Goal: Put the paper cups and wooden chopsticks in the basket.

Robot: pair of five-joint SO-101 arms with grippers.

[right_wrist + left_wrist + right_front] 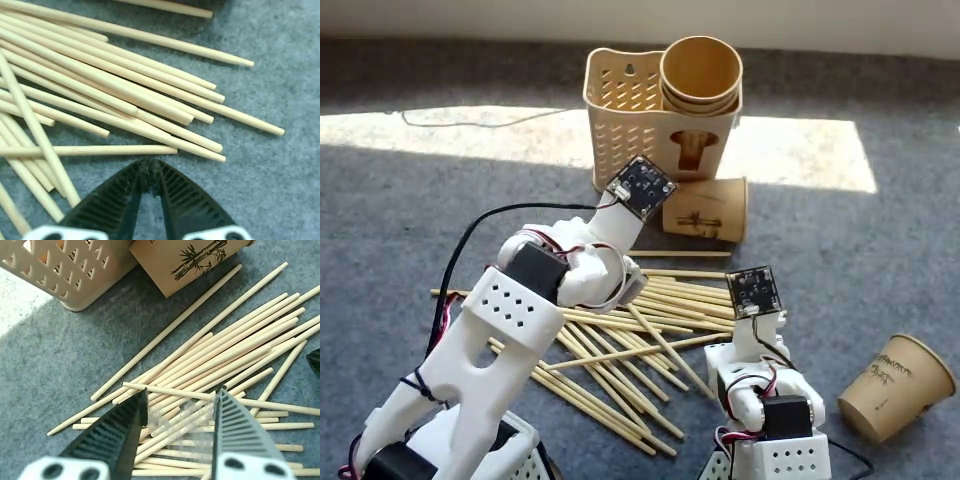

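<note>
1. Beige perforated plastic basket (pixel 620 110): upright at far side of grey felt-covered worktop (pixel 410 230). One half holds stack of tan paper cups (pixel 700 70), mouths up, rims above basket edge. Other half looks open.
2. Tan paper cup w/ bamboo print (pixel 710 208): on its side, just beside basket's near wall.
3. Second tan printed paper cup (pixel 895 385): on its side near worktop's right edge, well apart from the rest, close to right arm's base.
4. Pale wooden chopsticks (pixel 650 330): loose fan-shaped heap mid-worktop, btwn both arms, several crossing. One single stick (pixel 680 253) lies apart btwn heap and cup no. 2.
5. Left pincer (pixel 181 395): I see it wide, jaws apart, nothing held, hanging over heap's basket-side edge.
6. Right pincer (pixel 150 162): narrow, jaws closed tip to tip, nothing btwn them, tips at side of one stick at heap's edge.
7. Open room: bare felt left of basket and heap; bare strip btwn heap's pointed ends and cup no. 3.
8. Thin dark cable (pixel 470 122): far left, behind basket line, in sunlit band.
</note>
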